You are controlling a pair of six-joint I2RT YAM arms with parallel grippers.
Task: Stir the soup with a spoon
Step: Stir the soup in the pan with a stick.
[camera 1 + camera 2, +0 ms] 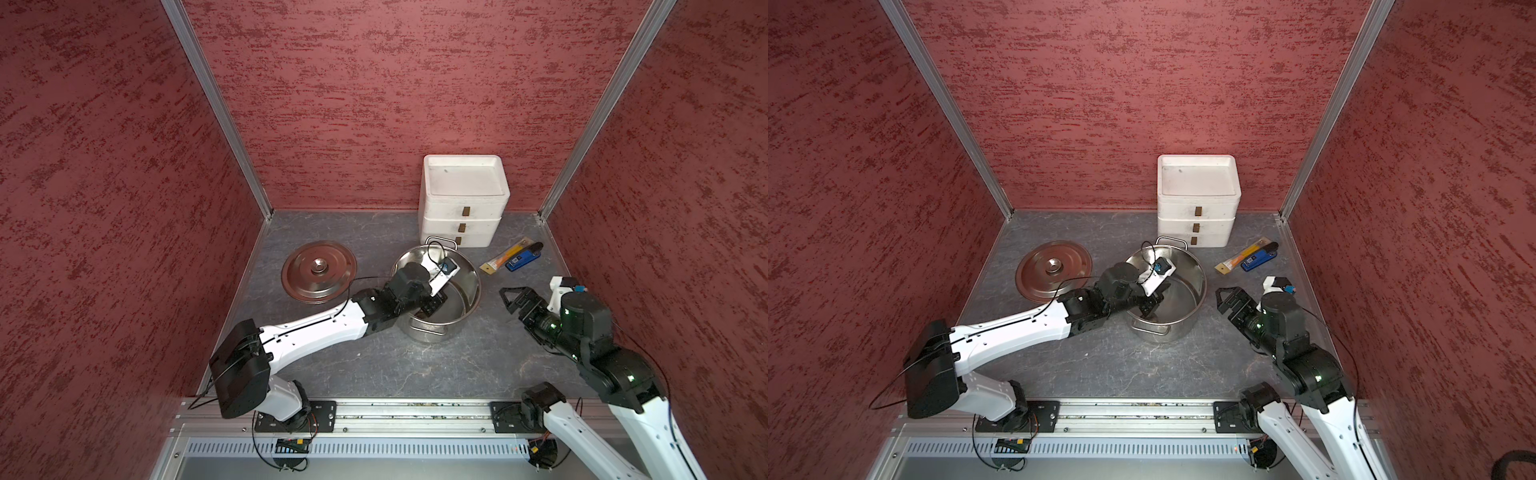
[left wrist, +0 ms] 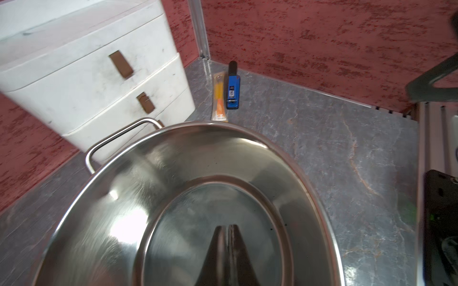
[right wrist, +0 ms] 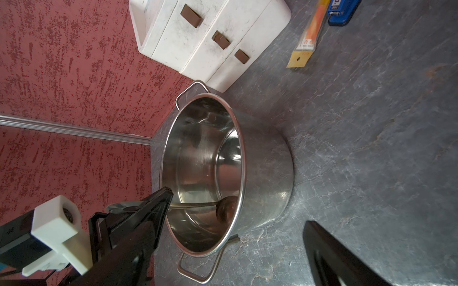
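A shiny steel stockpot (image 1: 440, 334) (image 1: 1167, 332) stands mid-table with its lid off. No soup shows; its inside (image 2: 173, 161) looks like bare steel. My left gripper (image 1: 434, 309) (image 1: 1152, 305) (image 2: 226, 226) reaches down into the pot and is shut on the handle of the thin silver spoon (image 3: 225, 209). The spoon's round bowl sits low near the pot bottom, and its handle end pokes out behind the fingers (image 3: 153, 213). My right gripper (image 1: 513, 299) (image 1: 1227, 299) hovers to the right of the pot, wide open and empty, with both fingers (image 3: 329, 250) in its wrist view.
The flat steel lid (image 1: 319, 270) (image 1: 1054, 268) lies left of the pot. A white drawer unit (image 1: 463, 199) stands behind it against the back wall. An orange packet (image 1: 505, 257) (image 2: 219, 99) and a blue-and-black tool (image 1: 524, 257) (image 2: 233, 91) lie at the back right. Red walls close in three sides.
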